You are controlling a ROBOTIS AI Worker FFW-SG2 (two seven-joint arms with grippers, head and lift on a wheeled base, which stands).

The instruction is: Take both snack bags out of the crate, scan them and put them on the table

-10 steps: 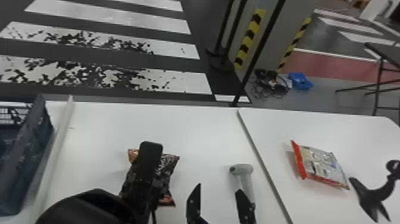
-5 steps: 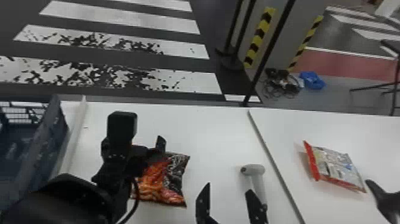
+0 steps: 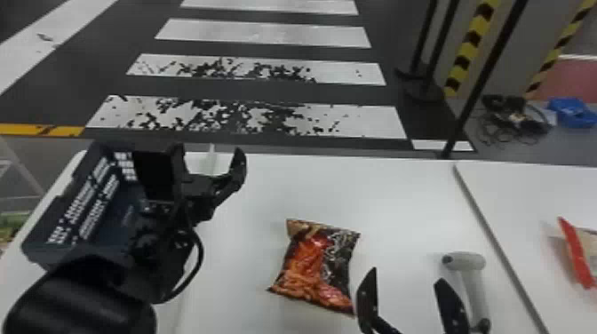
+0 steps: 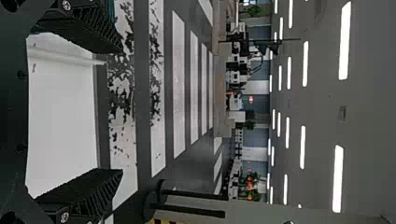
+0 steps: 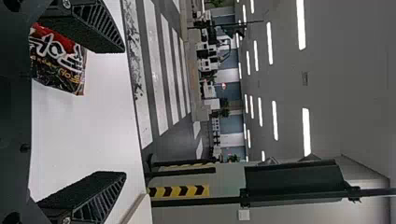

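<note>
the right gripper (image 3: 406, 274) hangs nearest over the table (image 3: 399, 191), its two fingers parted with nothing between them. just beside it, partly behind one finger, is the pale scanner (image 3: 464, 261); whether the two touch, one cannot tell

next comes the dark-and-orange snack bag (image 3: 315, 271), lying flat on the table, out of the crate. it looks plump and should be light and soft, its film slick, its filling likely to shift and perhaps crumble under a hard squeeze. the right gripper seems the handier one for it: a low, gentle pinch across the middle, deep enough to gather the pack's body, would probably hold better than a corner, which may fold or slide out. the code could be underneath, so a turn before the scanner may be needed

off to the right, on the table's other section, lies the red-edged snack bag (image 3: 573, 253), presumably as soft, best lifted by its thick middle too

farther out on the left, the left gripper (image 4: 120, 111) is released and bears nothing, near the crate (image 3: 53, 255), which sits at the table's left side
</note>
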